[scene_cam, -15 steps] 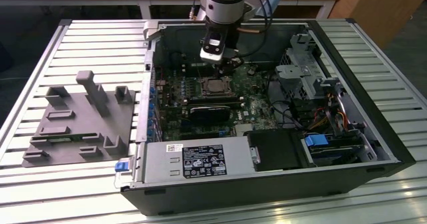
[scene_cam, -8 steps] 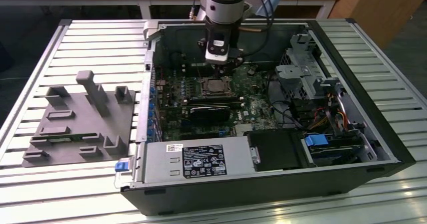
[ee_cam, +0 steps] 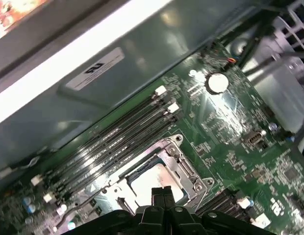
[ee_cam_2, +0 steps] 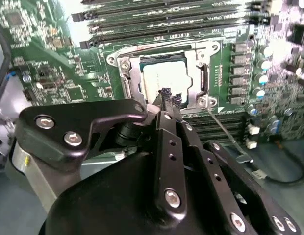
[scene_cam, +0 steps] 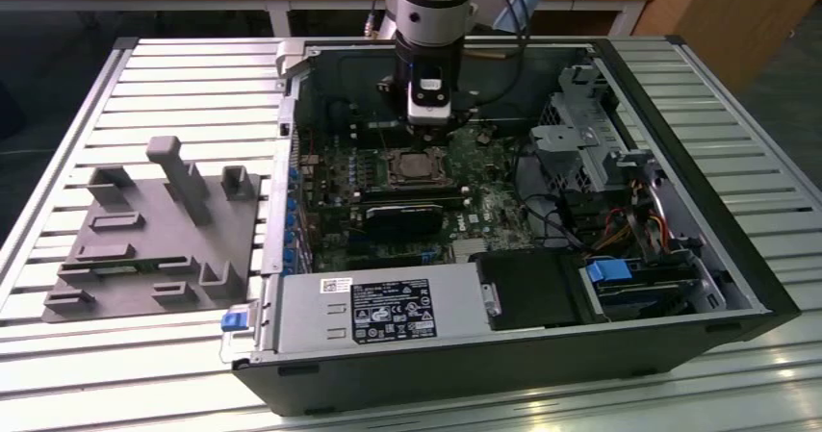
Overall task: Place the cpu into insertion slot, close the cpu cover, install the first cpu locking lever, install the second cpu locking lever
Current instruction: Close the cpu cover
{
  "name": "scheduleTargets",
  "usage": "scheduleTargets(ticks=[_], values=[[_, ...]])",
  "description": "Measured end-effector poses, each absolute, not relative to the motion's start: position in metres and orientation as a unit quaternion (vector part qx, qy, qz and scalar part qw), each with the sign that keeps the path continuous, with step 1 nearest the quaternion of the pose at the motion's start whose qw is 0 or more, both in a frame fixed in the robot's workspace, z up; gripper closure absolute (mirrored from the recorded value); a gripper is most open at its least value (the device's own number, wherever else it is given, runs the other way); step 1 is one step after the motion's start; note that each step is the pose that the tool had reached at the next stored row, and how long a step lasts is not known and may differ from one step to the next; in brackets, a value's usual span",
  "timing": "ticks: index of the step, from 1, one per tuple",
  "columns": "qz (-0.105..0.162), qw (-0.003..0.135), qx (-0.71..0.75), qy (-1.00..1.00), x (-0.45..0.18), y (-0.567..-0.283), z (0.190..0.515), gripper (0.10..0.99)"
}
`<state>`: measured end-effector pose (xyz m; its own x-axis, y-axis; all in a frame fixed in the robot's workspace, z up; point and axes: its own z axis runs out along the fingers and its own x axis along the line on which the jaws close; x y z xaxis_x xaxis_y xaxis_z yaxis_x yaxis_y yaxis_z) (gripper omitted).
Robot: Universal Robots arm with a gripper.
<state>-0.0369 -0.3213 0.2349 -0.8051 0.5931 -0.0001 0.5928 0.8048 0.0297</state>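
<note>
Gripper (ee_cam_2: 166,94): fingers pinched together with nothing between them, tips just above the socket.
Cpu (ee_cam_2: 164,78): dull silver square, lying flat in the insertion slot (scene_cam: 414,167), toward the far side of the open case (scene_cam: 719,259).
Cpu cover (ee_cam_2: 202,73): thin silvery frame that appears to lie down around the chip.
Lever (ee_cam_2: 228,134): thin wire rod angling out beside the socket, seemingly unlatched.
Risk: the closed tips could slip off so thin a rod and scrape the board, leaving the cover loose.
</note>
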Motion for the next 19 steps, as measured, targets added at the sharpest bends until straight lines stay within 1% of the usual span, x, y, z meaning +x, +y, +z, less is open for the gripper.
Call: scheduleTargets(ticks=[19], values=[[0.014, 0.002, 0.145, 0.989, -0.0369, -0.3213, 0.2347, 0.980]])
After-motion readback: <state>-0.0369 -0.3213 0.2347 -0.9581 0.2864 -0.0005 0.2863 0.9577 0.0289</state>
